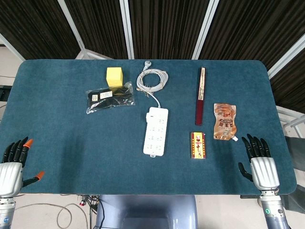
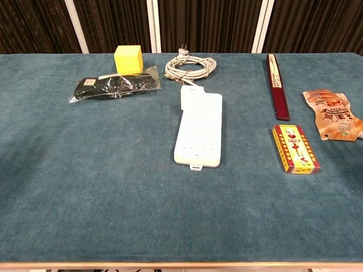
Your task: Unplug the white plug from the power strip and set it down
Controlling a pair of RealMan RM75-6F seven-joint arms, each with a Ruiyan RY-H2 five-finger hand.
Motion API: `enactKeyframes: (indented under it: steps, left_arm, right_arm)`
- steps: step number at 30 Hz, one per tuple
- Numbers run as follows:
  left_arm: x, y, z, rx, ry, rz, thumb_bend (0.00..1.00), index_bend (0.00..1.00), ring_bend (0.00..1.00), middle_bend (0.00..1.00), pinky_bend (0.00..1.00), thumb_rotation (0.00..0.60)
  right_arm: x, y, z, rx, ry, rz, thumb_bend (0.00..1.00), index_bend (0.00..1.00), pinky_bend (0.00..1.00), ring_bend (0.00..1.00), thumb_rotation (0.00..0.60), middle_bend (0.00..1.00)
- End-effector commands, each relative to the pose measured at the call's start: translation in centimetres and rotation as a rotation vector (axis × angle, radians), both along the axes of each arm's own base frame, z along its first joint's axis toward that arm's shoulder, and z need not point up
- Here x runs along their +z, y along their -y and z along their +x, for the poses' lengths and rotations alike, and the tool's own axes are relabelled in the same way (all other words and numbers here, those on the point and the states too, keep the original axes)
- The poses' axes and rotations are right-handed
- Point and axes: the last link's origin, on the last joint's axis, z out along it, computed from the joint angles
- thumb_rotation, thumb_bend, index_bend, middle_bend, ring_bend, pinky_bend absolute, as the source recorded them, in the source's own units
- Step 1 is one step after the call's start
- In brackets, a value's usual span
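A white rectangular plastic power strip (image 1: 156,130) lies flat near the middle of the teal felt-covered table (image 1: 71,138), its long side running from the far edge toward the near edge. Its white cord runs to a loose coil (image 1: 152,78) close to the far edge, and the white plug (image 1: 147,63) at the end of that cord lies on the felt just beyond the coil, not seated in any socket of the strip that I can see. No plug is visible in the strip's top face.

Left of the coil sits a small yellow cube (image 1: 114,76), and touching its near side is a clear plastic bag holding something black (image 1: 110,98). Right of the strip, a long dark red flat stick-shaped pack (image 1: 201,95) points from the far edge inward. Near it lie an orange-brown spouted pouch (image 1: 224,122) and, closer to the strip, a small red-and-yellow rectangular box (image 1: 198,145).

Both hands hover at the near edge, well apart from the strip. The left hand (image 1: 13,162), at the near left corner, has orange-tipped fingers spread and holds nothing. The right hand (image 1: 257,160), at the near right corner, hovers with dark fingers apart, also holding nothing. The chest view shows neither hand.
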Motion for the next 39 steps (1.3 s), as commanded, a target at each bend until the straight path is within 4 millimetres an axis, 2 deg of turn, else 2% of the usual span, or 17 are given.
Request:
enactKeyframes:
  steps: [1,30,35,39]
  left_arm:
    - [0.0,-0.1,0.0,0.0,0.002,0.002,0.0,0.01,0.01,0.0,0.06,0.6]
    - [-0.5,-0.2,0.1,0.0,0.001,-0.022,0.0,0.01,0.01,0.0,0.06,0.6]
    - [-0.7,-0.4,-0.1,0.017,-0.004,-0.028,0.0,0.01,0.01,0.0,0.06,0.6]
    - [-0.8,-1.8,0.3,0.013,0.002,-0.032,0.0,0.01,0.01,0.0,0.06,0.6]
  right_arm:
    - [0.0,0.0,0.0,0.004,-0.005,-0.001,0.43,0.0,0.0,0.0,0.6,0.0]
    - [-0.3,-0.5,0.8,0.067,0.01,0.033,0.43,0.0,0.0,0.0,0.6,0.0]
    - [-0.9,-0.1,1.3,0.108,0.023,0.066,0.43,0.0,0.0,0.0,0.6,0.0]
    - [-1.3,1.2,2.8,0.176,0.001,0.1,0.43,0.0,0.0,0.0,0.6,0.0]
